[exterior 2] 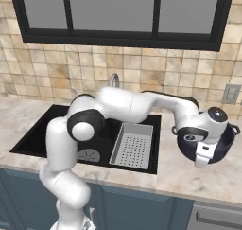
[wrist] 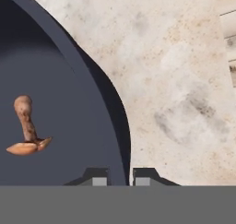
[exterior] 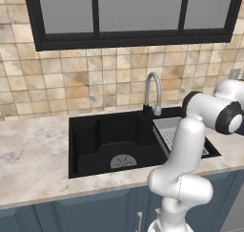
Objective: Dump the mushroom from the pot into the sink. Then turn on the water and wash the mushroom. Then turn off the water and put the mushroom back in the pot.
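Observation:
The dark navy-grey pot (exterior 2: 228, 138) is on the counter to the right of the sink (exterior 2: 28, 140). My gripper (exterior 2: 203, 162) is shut on the pot's near rim. In the hand view one fingertip is inside the wall of the pot (wrist: 69, 66) and the other outside, with my gripper (wrist: 120, 178) pinching the rim. The small orange-brown mushroom (wrist: 26, 132) lies on the pot's floor, stem pointing up in that view. The black sink (exterior: 86, 141) with its round grey drain lies left of the arm.
A grey perforated strainer tray (exterior 2: 132, 151) sits in the sink's right part, also seen as the strainer tray (exterior: 167, 129). The curved faucet (exterior: 151, 90) stands behind the basin. Speckled counter (wrist: 184, 80) stretches beside the pot. A wall outlet (exterior 2: 230, 93) is behind it.

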Controlling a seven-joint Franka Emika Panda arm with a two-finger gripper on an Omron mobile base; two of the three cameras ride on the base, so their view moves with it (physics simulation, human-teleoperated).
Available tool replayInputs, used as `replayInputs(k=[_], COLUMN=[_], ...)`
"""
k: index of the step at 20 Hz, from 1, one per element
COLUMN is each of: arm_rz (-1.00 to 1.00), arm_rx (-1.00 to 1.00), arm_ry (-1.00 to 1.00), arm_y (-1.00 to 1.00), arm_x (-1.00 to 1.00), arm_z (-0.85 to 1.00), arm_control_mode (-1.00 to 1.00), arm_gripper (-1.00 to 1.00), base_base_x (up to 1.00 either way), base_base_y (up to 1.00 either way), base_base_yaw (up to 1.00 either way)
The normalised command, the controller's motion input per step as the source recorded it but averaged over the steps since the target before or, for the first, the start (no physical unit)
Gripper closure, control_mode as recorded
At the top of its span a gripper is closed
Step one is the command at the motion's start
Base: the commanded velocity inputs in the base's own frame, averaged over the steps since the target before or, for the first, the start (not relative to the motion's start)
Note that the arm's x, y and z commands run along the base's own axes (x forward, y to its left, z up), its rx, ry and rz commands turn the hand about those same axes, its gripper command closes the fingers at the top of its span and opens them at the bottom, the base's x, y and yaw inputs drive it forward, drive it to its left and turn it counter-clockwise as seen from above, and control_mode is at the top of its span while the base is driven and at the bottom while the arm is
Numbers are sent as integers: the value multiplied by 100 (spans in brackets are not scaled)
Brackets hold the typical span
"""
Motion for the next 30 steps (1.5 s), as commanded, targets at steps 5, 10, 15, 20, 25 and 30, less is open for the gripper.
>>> replayInputs(k=[5,10,15,20,25,30], arm_rz=[0,0,0,-1,-5,-6], arm_rx=[-3,-6,-13,-14,-5,0], arm_ry=[-13,-9,0,0,0,0], arm_y=[26,34,54,72,71,70], arm_x=[-8,-13,-2,0,-1,0], arm_z=[58,58,39,38,35,46], arm_control_mode=[-100,-100,-100,-100,-100,-100], arm_gripper=[100,100,100,100,100,100], base_base_x=[0,0,0,0,0,0], base_base_y=[0,0,0,0,0,0], base_base_yaw=[0,0,0,0,0,0])
